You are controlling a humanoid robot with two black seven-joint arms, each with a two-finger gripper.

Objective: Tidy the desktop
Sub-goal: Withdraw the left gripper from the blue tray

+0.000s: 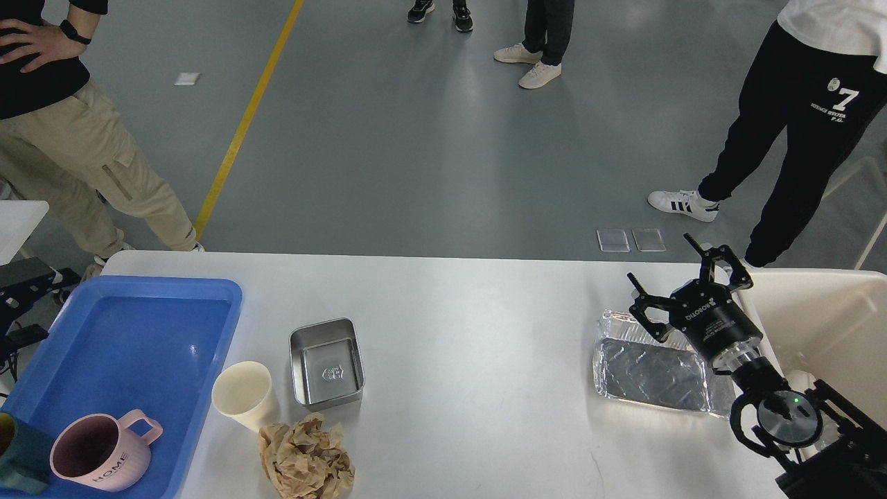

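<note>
The white desktop (471,312) carries a crinkled foil tray (648,374) at the right, a small square metal tin (327,362), a cream paper cup (242,395) and a ball of crumpled brown paper (305,454) near the front. My right gripper (658,258) hovers open over the foil tray's far right corner, its fingers pointing away from me and nothing between them. Only dark parts of my left gripper (24,305) show at the left edge, beside the blue tray; its fingers cannot be made out.
A blue tray (132,326) at the left holds a pink mug (97,450) and a teal object (14,454). A cream bin (824,312) stands beyond the table's right end. People stand on the floor behind the table.
</note>
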